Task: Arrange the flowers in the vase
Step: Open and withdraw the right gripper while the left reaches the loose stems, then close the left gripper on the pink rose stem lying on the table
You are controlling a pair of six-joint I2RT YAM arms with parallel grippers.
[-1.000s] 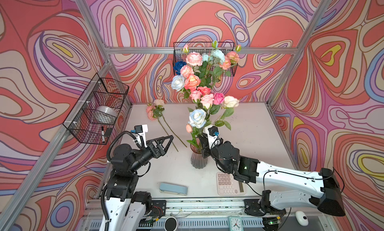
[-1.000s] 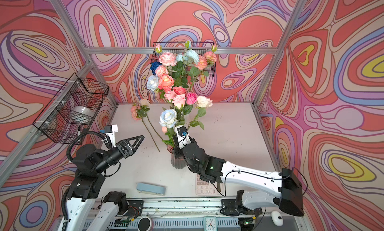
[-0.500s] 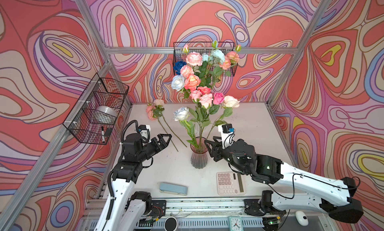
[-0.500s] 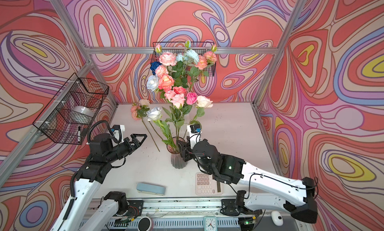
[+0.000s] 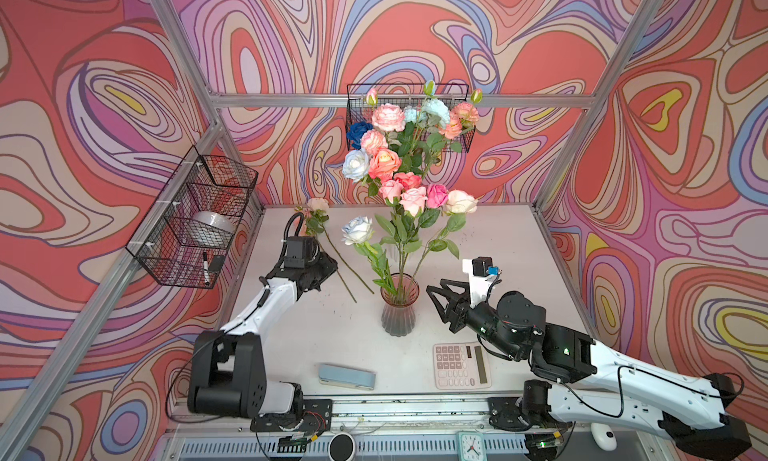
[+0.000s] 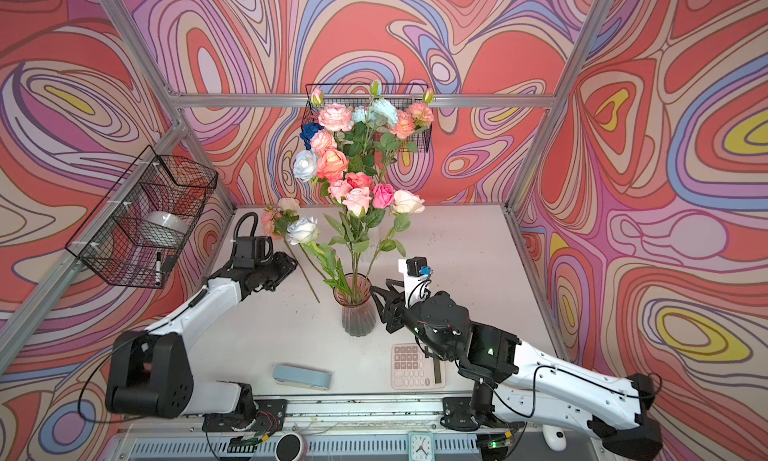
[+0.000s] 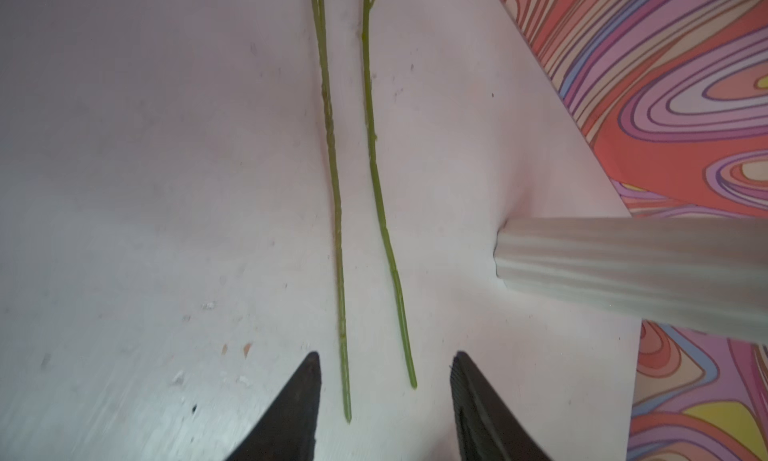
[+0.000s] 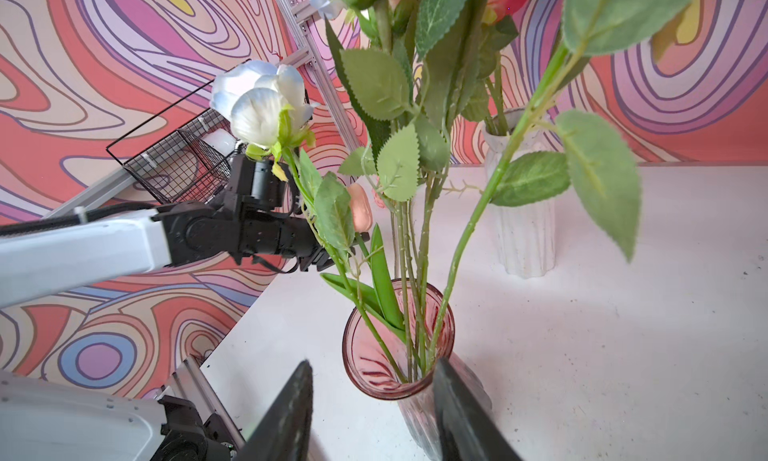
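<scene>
On the left, two loose artificial flowers (image 6: pixel 286 214) lie flat on the white surface (image 5: pixel 498 238). Their pink and cream heads sit near the back-left corner, and their thin green stems run side by side toward the middle. The left tool (image 7: pixel 384 357) hangs low over the cut ends of those stems. In the left wrist view its black fingers (image 7: pixel 299 396) stand moderately apart, with both stem ends lying in the gap between them. Neither finger appears to touch a stem.

The step in hand looks like picking up the next flower. Because both stems sit inside the gap, the next move calls for shifting sideways so that only one is caught, then lowering to the surface and closing. Otherwise both may come up together or one may roll away.

In the middle stands the ribbed pink glass vase (image 5: pixel 398 313), upright and already holding several leafy stems. A pale blue-white rose (image 5: pixel 357 229) leans out of it to the left. Just behind it stands a white ribbed vase (image 8: pixel 523 230) with stems of its own.

To the right, the right tool (image 5: pixel 434 284) points at the pink vase near its rim. In both top views it sits just beside the glass and apart from it. Its jaws are partly spread and hold nothing.
</scene>
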